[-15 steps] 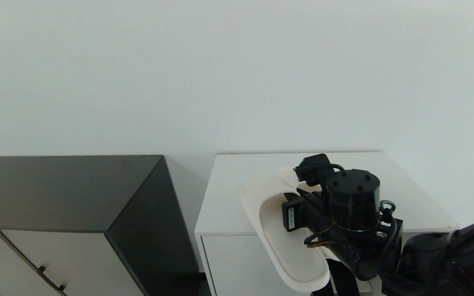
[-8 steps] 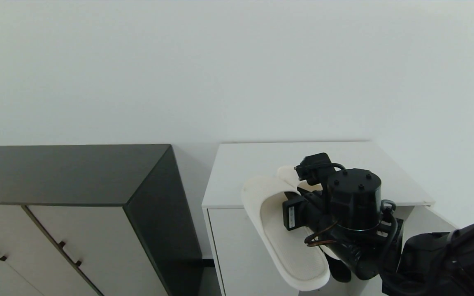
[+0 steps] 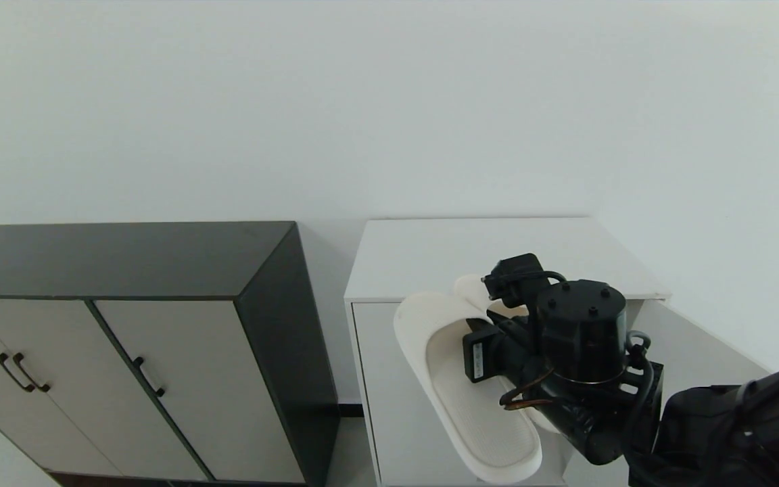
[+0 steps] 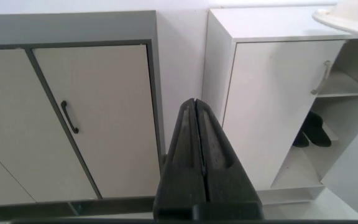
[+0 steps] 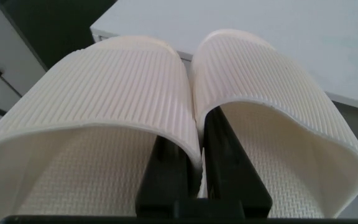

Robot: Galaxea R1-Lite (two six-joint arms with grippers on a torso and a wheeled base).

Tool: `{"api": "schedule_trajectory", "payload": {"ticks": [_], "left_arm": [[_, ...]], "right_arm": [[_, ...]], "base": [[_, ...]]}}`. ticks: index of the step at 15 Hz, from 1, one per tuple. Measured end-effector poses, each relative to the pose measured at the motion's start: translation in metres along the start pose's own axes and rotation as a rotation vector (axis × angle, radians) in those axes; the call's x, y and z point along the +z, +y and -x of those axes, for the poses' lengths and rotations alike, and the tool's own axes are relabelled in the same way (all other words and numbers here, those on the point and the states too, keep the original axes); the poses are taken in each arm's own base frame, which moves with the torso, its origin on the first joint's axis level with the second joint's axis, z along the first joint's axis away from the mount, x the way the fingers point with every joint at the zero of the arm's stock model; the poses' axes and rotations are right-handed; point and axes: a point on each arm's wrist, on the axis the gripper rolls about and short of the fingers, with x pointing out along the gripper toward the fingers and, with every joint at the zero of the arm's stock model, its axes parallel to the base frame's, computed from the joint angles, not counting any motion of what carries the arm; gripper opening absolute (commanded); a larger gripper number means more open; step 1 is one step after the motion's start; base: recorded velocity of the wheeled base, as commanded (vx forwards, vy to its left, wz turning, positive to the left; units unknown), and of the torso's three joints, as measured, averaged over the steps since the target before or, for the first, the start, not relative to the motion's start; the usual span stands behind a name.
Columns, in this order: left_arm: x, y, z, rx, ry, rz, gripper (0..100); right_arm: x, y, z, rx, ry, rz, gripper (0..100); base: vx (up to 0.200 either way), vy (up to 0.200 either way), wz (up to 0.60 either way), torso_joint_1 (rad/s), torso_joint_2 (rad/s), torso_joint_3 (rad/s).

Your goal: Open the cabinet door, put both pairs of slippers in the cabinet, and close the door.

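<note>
Grip first: your right pincer [image 5: 199,163] has one finger pushed under each strap of the cream slippers [image 5: 123,81], and it is clamped narrow on the two inner strap walls, which it presses together. The pair hangs from that hold side by side, with the toes away from the wrist and the soles trailing below and behind it.

They look like moulded foam, so you should expect them to be light, springy and ribbed enough not to slide. The straps will probably flex, and the long soles may swing or twist about the pinch if you turn quickly. Where the straps meet is a sensible place to hold, since it keeps both slippers together. I would not squeeze harder.

Just beyond and below the pincer stands the white cabinet [image 3: 484,243]. One door [image 4: 284,112] is shut. Beside it the open compartment shows a shelf [image 4: 347,92], with a dark pair [image 4: 312,130] lying lower down. So this pair probably goes in next, toes first and level.

Your left pincer [image 4: 196,124] is empty, with its fingers pressed together. It points at the gap between the white cabinet and the dark cabinet [image 3: 126,257], which stands well off to the right pincer's left.
</note>
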Motion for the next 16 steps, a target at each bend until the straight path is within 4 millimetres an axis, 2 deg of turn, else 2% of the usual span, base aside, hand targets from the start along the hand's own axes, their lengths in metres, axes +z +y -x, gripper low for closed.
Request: {"api": "schedule_trajectory", "payload": {"ticks": [16], "left_arm": [[0.0000,0.0000,0.0000,0.001,0.000,-0.001,0]], "right_arm": [[-0.0025,-0.0012,0.0010,-0.003,-0.003,0.004,0]], "base": [[0.000,0.000,0.00,0.000,0.00,0.000]]}}
